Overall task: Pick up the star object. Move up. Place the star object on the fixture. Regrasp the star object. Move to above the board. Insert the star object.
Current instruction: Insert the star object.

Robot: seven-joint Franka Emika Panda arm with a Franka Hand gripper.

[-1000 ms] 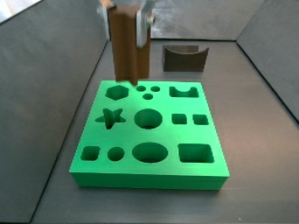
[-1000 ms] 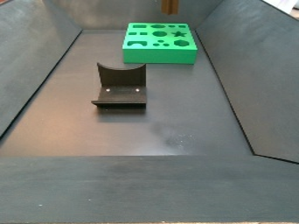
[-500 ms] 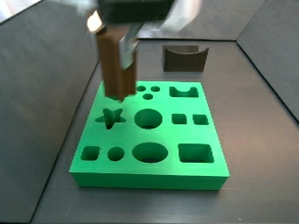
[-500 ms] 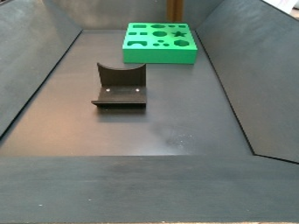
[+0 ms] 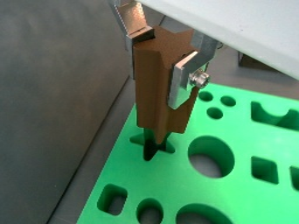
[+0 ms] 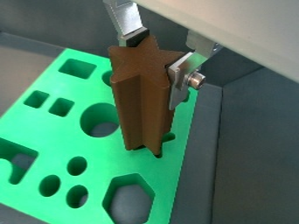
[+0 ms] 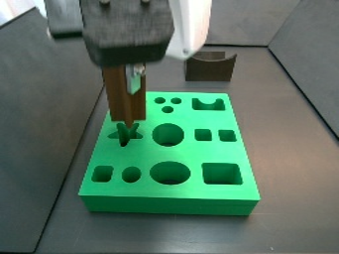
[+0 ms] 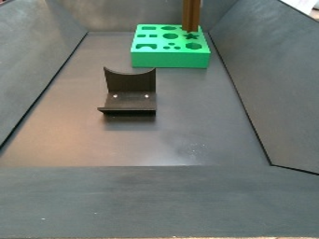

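My gripper (image 7: pixel 130 71) is shut on the star object (image 7: pixel 125 100), a tall brown ridged prism held upright. In both wrist views the silver fingers (image 5: pixel 184 73) (image 6: pixel 179 75) clamp its upper end, star object (image 5: pixel 156 92) (image 6: pixel 139 98). Its lower end is over the star-shaped hole (image 7: pixel 126 133) near the left edge of the green board (image 7: pixel 199 190) and looks to be just above the mouth. In a side view the star object (image 8: pixel 192 14) stands over the far board (image 8: pixel 171 58). The fixture (image 7: pixel 209 65) (image 8: pixel 127 91) stands bare, apart from the board.
Other cut-outs surround the star hole: a hexagon (image 7: pixel 133 102), a large round hole (image 7: pixel 167 134) and squares (image 7: pixel 223 176). Dark sloping walls (image 8: pixel 50 84) enclose the grey floor (image 8: pixel 174 140).
The gripper has come down with the star object and shifted from over the hexagon hole to the star hole, so the prism's lower end now hovers just above the board.
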